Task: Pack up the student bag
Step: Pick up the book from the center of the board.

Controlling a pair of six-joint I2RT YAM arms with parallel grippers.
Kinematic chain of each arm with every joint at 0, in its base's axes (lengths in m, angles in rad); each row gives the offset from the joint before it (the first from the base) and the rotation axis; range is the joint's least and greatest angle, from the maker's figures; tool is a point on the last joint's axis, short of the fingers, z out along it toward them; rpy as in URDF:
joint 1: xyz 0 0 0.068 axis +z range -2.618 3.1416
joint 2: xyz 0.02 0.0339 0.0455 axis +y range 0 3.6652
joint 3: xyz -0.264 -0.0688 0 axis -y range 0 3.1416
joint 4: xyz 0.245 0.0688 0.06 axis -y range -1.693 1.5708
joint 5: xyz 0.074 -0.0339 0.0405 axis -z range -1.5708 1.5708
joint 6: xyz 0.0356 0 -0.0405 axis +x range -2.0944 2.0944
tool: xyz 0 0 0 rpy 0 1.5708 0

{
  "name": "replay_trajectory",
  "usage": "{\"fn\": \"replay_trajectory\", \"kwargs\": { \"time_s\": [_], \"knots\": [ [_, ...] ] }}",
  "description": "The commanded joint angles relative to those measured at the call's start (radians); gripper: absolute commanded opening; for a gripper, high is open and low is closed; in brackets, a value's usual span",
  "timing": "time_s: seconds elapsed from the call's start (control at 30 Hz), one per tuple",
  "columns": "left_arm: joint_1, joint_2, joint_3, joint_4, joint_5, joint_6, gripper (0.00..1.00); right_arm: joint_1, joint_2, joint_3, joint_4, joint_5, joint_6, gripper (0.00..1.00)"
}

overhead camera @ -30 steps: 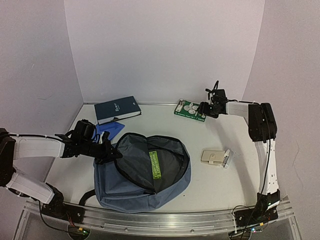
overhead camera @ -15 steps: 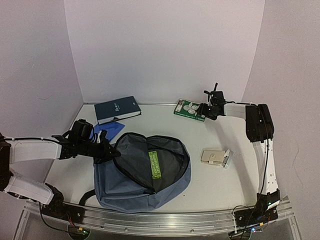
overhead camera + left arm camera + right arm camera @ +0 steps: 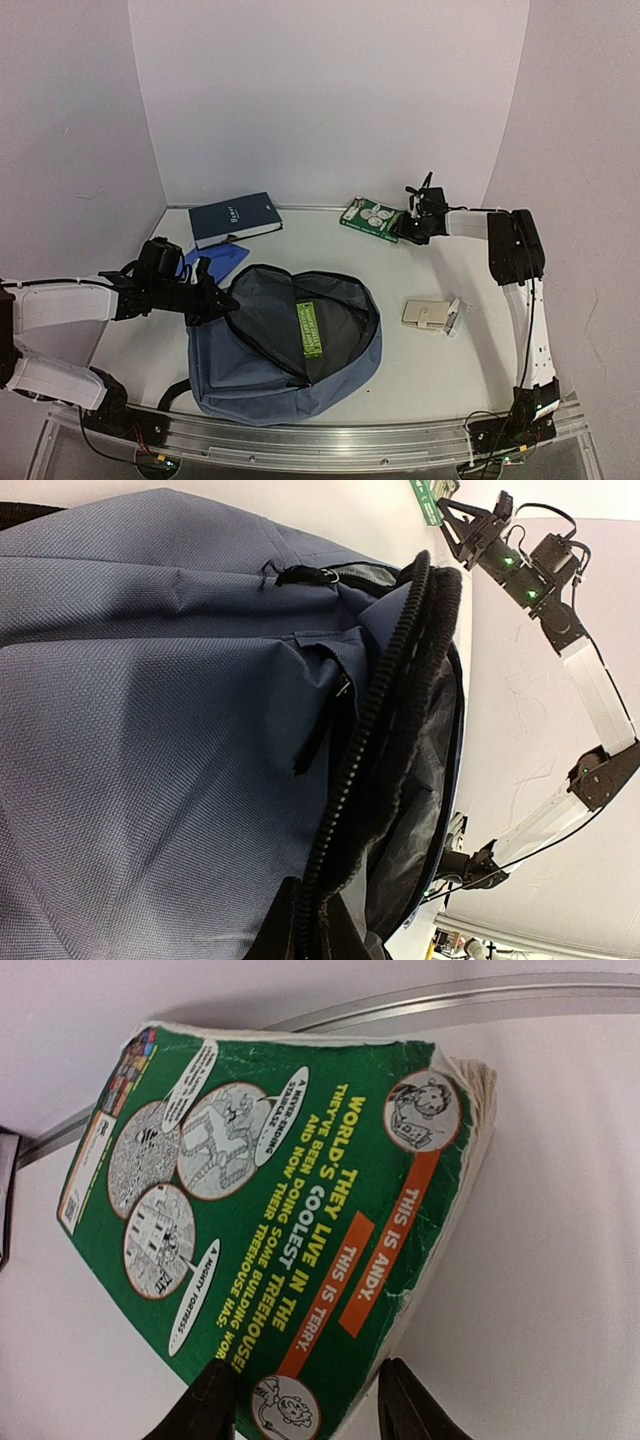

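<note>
- The left pincer (image 3: 222, 300) is pressed together on the black zippered rim (image 3: 385, 700) of the student bag (image 3: 250, 370), at the bag's upper left edge, pinching it.
- That rim is held up, so the main compartment gapes. Its dark lining shows, with a green label (image 3: 310, 328) lying inside.
- The student bag lies flat on the white counter (image 3: 440, 370), towards the near left. Its slate-blue front faces the near edge, and a black strap pokes out at its near left corner.
- The right pincer (image 3: 312, 1405) reaches to a green paperback (image 3: 280, 1210) well beyond the bag, at the far right.
- Its two fingers (image 3: 215, 1405) stand either side of the paperback's near corner. I cannot tell whether they squeeze it.
- In the right wrist view the paperback's cover faces up, printed with cartoon circles and yellow lettering.
- A cream box (image 3: 430, 315) sits on the counter to the right of the bag, apart from it.
- A small bright-blue flat item (image 3: 222, 258) lies just beyond the bag's far left edge.
- A dark navy book (image 3: 235, 218) lies further back from the bag, just past the bright-blue item.
</note>
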Motion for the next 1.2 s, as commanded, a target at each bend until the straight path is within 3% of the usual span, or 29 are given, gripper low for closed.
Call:
{"fn": "replay_trajectory", "kwargs": {
  "time_s": [0.0, 0.23, 0.37, 0.5, 0.83, 1.17],
  "knots": [
    [0.008, -0.005, -0.003, 0.017, -0.028, 0.018, 0.0, 0.06, -0.008, -0.006, -0.002, -0.134, -0.117, 0.44],
    [0.008, -0.007, -0.009, 0.011, -0.027, 0.018, 0.0, 0.115, -0.08, -0.067, -0.019, -0.157, -0.181, 0.44],
    [0.008, -0.011, -0.009, 0.0, -0.034, 0.02, 0.0, 0.095, -0.126, -0.083, -0.018, -0.011, -0.093, 0.47],
    [0.008, -0.011, -0.011, -0.006, -0.04, 0.02, 0.0, 0.054, -0.143, -0.071, -0.01, 0.011, -0.012, 0.55],
    [0.008, -0.009, -0.006, -0.021, -0.044, 0.027, 0.0, 0.051, 0.022, 0.141, -0.012, -0.033, -0.006, 0.75],
    [0.008, -0.03, -0.014, -0.033, -0.045, 0.026, 0.0, 0.05, 0.179, 0.339, -0.022, -0.078, 0.025, 0.77]
  ]
}}
